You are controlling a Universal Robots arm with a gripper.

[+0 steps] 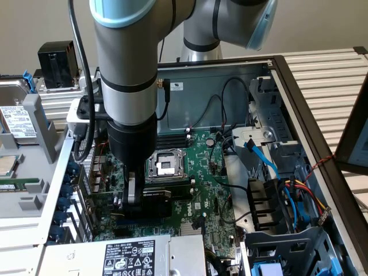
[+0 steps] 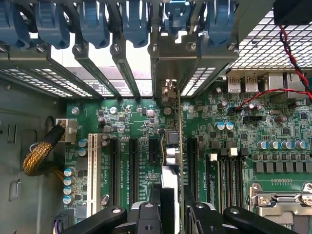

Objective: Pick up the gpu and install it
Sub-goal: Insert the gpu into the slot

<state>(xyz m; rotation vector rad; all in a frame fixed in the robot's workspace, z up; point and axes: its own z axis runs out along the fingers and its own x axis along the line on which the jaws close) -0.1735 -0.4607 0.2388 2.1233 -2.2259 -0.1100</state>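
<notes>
The arm reaches straight down into the open computer case (image 1: 299, 115), and its hand (image 1: 131, 198) sits low over the motherboard (image 1: 204, 172), just beside the CPU socket (image 1: 164, 165) on the exterior view's left. The hand (image 2: 171, 210) is closed on the gpu (image 2: 171, 146). In the wrist view the card stands on edge between the two fingers (image 2: 146, 217) and runs away from the camera toward the rear wall of the case. Its metal bracket (image 2: 168, 58) meets that wall beneath the row of blue latches (image 2: 92, 24). In the exterior view the gpu (image 1: 158, 204) shows as a dark block under the hand, close to the board.

The card lines up along the expansion slots (image 2: 132, 165), parallel to them. Whether its lower edge is already seated in a slot I cannot tell, since the card itself hides that line.

As a judgement, this is a light, stiff thing that will not flex in the grip. It is delicate, though: the bare circuit board and its contacts take pressure and twisting badly. The smooth plastic shroud may be a little slippery. The sensible hold is the one seen here, squeezing the two broad faces near the middle of the top edge (well clear of the contact edge and the bracket), so that a downward push goes straight into the slot.
</notes>
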